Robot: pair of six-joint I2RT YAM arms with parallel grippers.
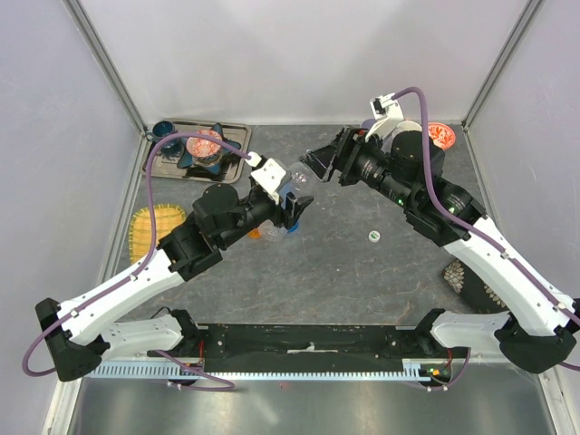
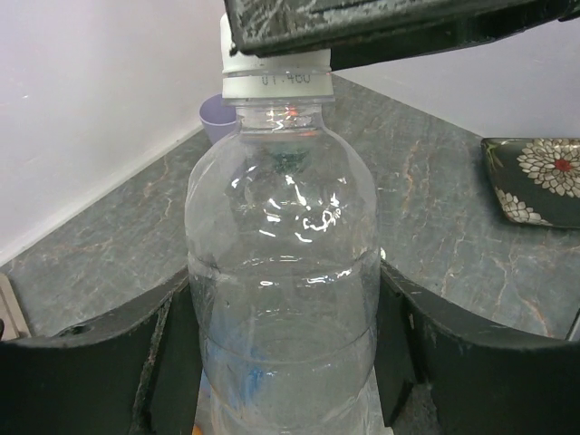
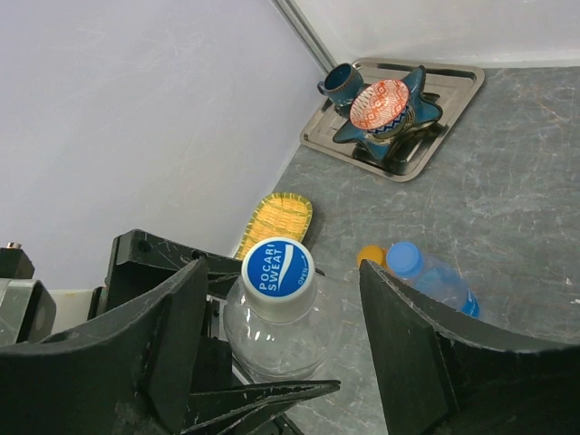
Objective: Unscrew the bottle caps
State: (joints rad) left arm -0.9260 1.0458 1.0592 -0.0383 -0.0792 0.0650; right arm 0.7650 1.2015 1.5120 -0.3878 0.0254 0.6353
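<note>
Table [image 1: 362,272]: grey stone-patterned top; we saw both arms meeting over its middle;
Left gripper [image 2: 285,362]: we found it pinching the clear bottle [image 2: 283,272] by the lower body;
Right gripper [image 3: 281,272]: spread; fingers stood either side of the cap [image 3: 277,267], touching neither side;
Clear bottle: sat between the left fingers;
Blue-tinted bottle [image 3: 435,283]: stood on the table nearby;
Cap: white and blue; sat on the neck
</note>
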